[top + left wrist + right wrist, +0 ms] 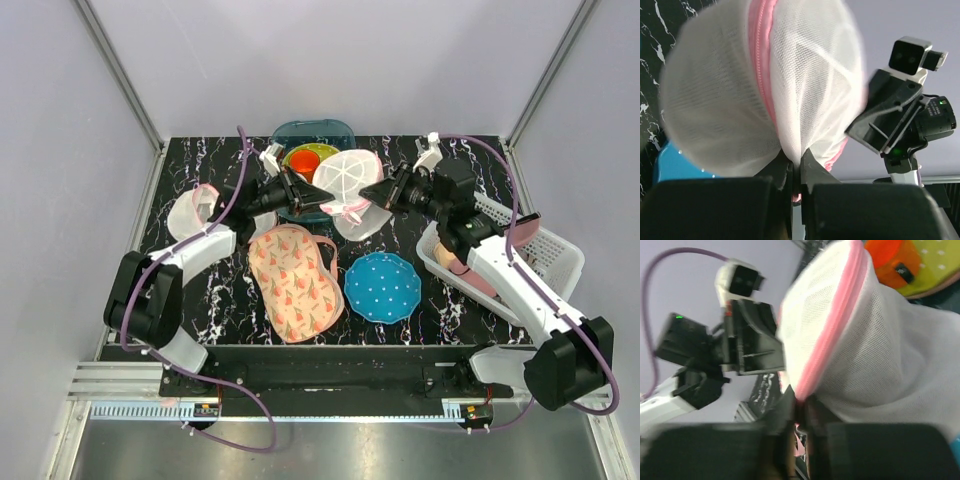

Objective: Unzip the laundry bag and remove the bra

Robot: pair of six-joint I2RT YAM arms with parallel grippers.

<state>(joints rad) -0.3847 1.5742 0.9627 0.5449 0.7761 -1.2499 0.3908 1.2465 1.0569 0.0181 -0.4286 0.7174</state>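
Left pincer (pixel 797 172) and right pincer (pixel 800 407) clamp the laundry bag (pixel 350 176) near the table's (pixel 225 300) far edge; brace left, draw your right along the zip (pixel 826 335).

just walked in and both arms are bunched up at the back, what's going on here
Both arms are gripping the white mesh laundry bag between them, and it appears lifted off the table. The left gripper is shut on one edge of it, and the right gripper is shut on its pink zip trim. No bra shows yet. The pink floral fabric piece and blue dotted mat lie nearer the bases, untouched.
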